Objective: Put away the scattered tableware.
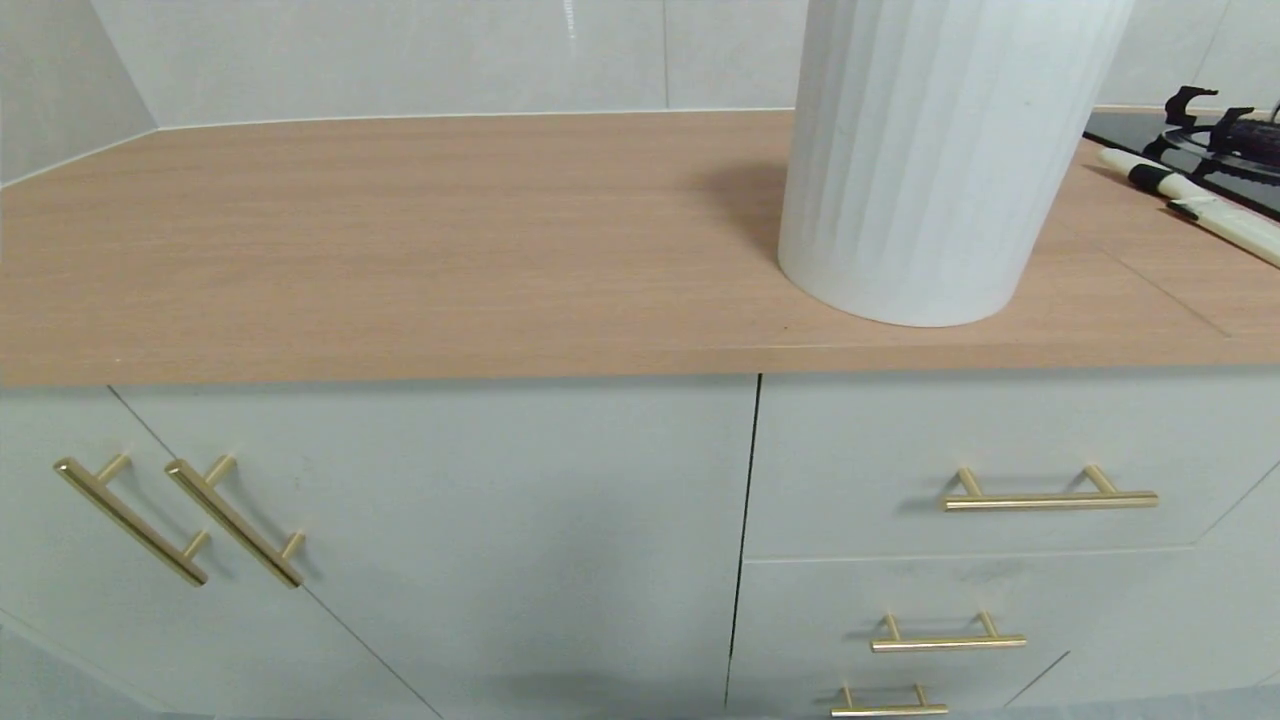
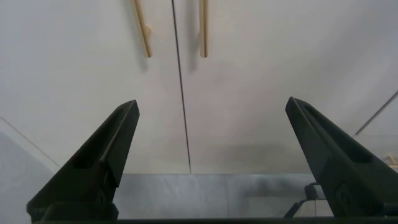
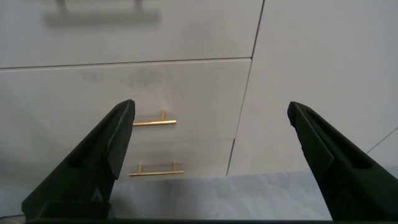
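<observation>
A tall white ribbed container (image 1: 940,150) stands on the wooden countertop (image 1: 400,240), right of centre near the front edge. A cream utensil with a black band (image 1: 1195,207) lies on the counter at the far right. My left gripper (image 2: 211,104) is open and holds nothing; it is low in front of the cabinet doors (image 2: 93,93). My right gripper (image 3: 210,106) is also open and holds nothing, facing the drawer fronts (image 3: 124,87).
A black stove (image 1: 1215,140) sits at the back right corner. Below the counter are two doors with slanted gold handles (image 1: 235,520) on the left. On the right are three drawers with gold handles (image 1: 1050,495). A tiled wall (image 1: 400,50) backs the counter.
</observation>
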